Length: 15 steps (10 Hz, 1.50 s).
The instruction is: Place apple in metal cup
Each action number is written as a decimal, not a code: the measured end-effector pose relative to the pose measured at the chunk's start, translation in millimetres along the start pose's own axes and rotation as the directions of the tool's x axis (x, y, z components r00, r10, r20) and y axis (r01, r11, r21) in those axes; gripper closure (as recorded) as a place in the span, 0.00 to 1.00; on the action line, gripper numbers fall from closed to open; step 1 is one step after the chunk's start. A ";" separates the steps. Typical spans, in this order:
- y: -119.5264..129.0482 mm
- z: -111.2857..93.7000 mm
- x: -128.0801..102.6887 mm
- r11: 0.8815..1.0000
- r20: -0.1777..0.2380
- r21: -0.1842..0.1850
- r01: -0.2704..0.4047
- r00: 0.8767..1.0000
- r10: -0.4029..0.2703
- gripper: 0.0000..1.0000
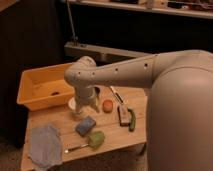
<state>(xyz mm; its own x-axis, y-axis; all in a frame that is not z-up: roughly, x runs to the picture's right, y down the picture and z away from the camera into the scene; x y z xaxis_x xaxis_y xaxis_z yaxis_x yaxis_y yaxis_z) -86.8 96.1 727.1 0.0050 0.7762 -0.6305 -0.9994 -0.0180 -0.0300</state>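
none looks done: the small round orange-red apple (107, 105) lies on the pale wooden table (112, 139), not in the small dark metal cup (96, 91) just behind it; the white gripper (86, 108) hangs just left of the apple, and i cannot tell its grip.

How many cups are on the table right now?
2. White cup beside the yellow bin; metal cup further back, near the apple. The claw hangs low in front of them, partly hiding both. The arm may hide more.

Beside the small round orange-red apple (107, 105) hangs the off-white gripper (86, 108). Yellow plastic bin (35, 85), blue rectangular sponge (85, 125), pale-green rounded lump (96, 139), seemingly plain grey-blue cloth (45, 145).
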 end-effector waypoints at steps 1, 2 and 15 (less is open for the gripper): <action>-12.0 5.4 -12.6 1.000 0.012 -0.010 -0.022 1.000 0.022 0.35; -27.3 10.7 -27.1 0.999 0.029 -0.026 -0.048 0.998 0.048 0.35; -117.8 91.2 -87.2 0.960 0.075 -0.214 -0.180 0.977 0.199 0.35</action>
<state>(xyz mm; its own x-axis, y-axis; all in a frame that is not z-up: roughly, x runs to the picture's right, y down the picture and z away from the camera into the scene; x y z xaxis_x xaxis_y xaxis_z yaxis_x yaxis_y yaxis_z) 27.3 88.0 856.4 -0.1971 0.8021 -0.5637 -0.9531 -0.2915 -0.0816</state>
